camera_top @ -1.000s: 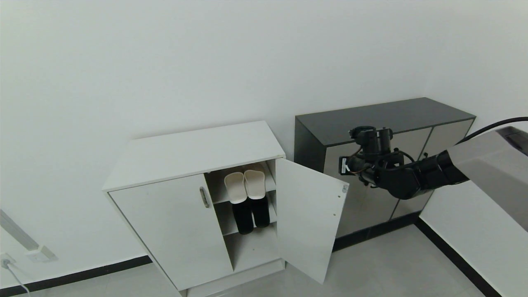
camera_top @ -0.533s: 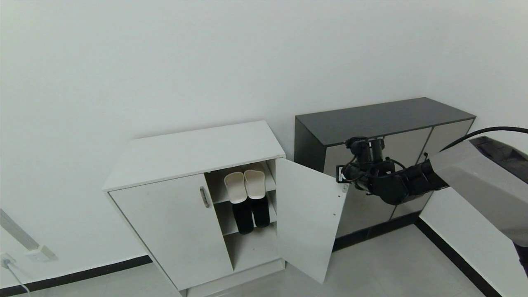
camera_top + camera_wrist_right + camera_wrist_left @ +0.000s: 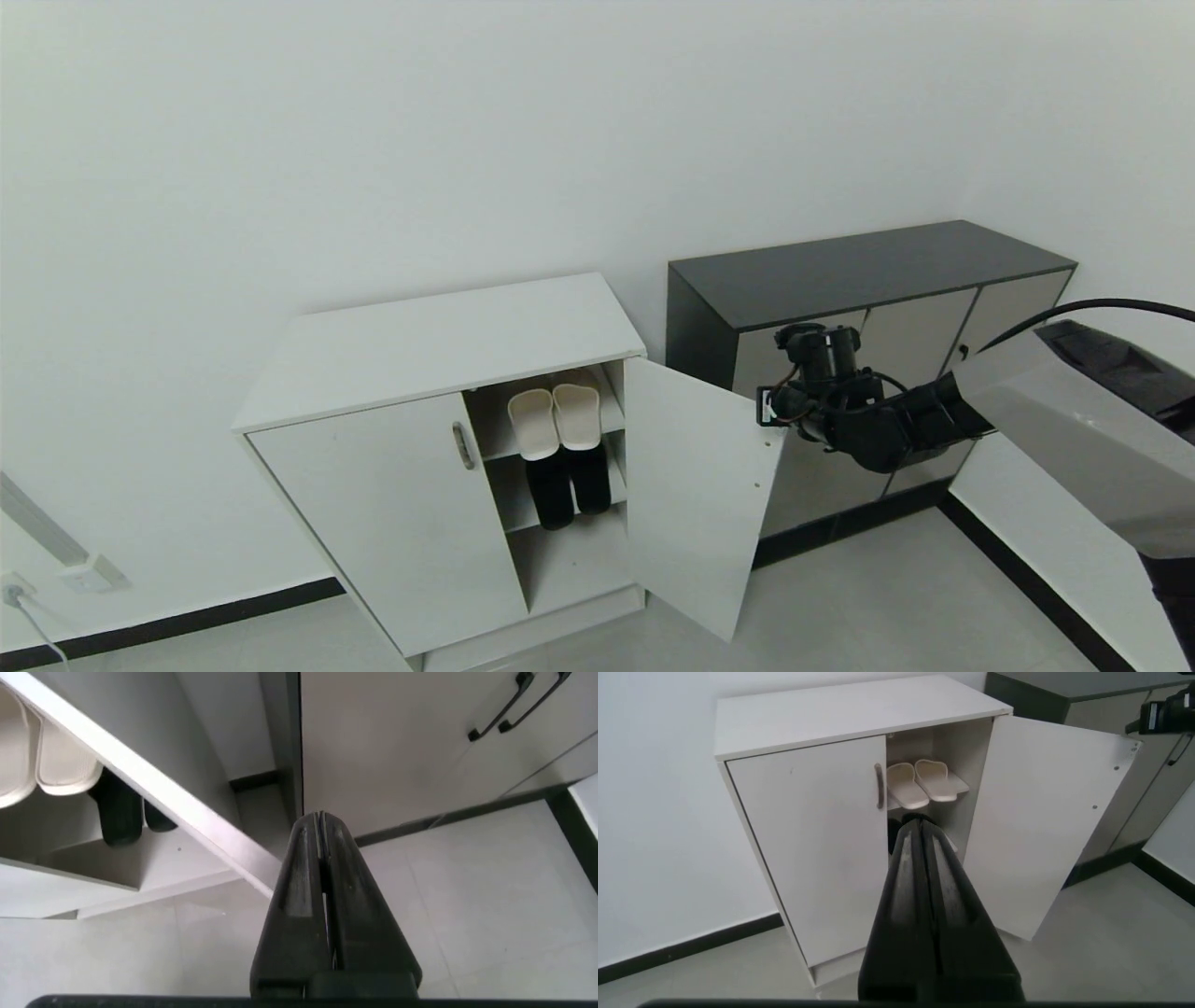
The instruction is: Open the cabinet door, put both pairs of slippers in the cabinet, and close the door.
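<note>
1. White cabinet: stands on the floor against the wall. Its left door is shut; there are shelves in the exposed right half.
2. Dark cabinet: at 3 o'clock of the white cabinet in the head view, just beside it, with its doors shut.
3. Right door of the white cabinet: swung open, its free edge out toward 4 o'clock.
4. Right tool: fingers pressed together with nothing between them, its tip at the open door's upper outer corner. Contact cannot be told.
5. Left tool: fingers closed together and empty, in front of the white cabinet and well apart from it.
6. Black slippers: inside, on the middle shelf, side by side.
7. White slippers: inside, on the upper shelf, at 12 o'clock of the black pair and side by side.
8. Handle: upright, on the left door's inner edge.
</note>
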Robot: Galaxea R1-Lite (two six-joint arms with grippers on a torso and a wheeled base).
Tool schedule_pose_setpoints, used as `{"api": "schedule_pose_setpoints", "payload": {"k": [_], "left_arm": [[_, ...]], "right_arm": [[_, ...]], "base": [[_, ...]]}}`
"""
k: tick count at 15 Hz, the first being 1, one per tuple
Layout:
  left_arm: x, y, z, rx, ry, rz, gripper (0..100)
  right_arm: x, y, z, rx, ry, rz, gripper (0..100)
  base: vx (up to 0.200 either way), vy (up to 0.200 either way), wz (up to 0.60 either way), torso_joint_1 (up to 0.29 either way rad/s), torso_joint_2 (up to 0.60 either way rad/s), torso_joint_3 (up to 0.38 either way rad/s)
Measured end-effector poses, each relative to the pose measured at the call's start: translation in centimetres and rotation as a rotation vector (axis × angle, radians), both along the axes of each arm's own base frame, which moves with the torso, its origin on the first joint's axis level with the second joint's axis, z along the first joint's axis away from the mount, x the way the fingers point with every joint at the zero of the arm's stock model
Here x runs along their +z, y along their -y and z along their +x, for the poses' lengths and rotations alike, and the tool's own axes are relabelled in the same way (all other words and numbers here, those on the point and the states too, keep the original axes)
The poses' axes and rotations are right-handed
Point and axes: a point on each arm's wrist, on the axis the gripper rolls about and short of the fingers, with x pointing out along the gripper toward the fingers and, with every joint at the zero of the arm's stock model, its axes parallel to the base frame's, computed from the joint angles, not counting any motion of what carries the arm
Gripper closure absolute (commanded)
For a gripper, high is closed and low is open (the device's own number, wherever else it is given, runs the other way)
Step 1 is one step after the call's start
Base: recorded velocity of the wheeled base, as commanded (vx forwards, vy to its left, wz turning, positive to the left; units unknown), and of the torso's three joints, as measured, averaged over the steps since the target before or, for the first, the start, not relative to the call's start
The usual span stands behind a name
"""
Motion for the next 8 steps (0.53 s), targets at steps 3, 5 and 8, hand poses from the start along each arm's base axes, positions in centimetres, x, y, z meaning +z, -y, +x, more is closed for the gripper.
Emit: {"api": "schedule_pose_setpoints", "payload": {"k": [3,5,8], "left_arm": [[0.0,0.0,0.0,0.0,0.0,0.0,100],[0.0,0.0,0.0,0.0,0.0,0.0,100],[0.0,0.0,0.0,0.0,0.0,0.0,100]], "right_arm": [[-0.3,-0.4,-0.3,0.008,-0.011,-0.005,100],[-0.5,-0.7,-0.7,0.015,-0.021,-0.003,100],[-0.6,-2.4,-2.6,0.057,-0.034,0.006,100]], "base": [[0.0,0.0,0.0,0.0,0.0,0.0],[0.0,0.0,0.0,0.0,0.0,0.0],[0.0,0.0,0.0,0.0,0.0,0.0]]}}
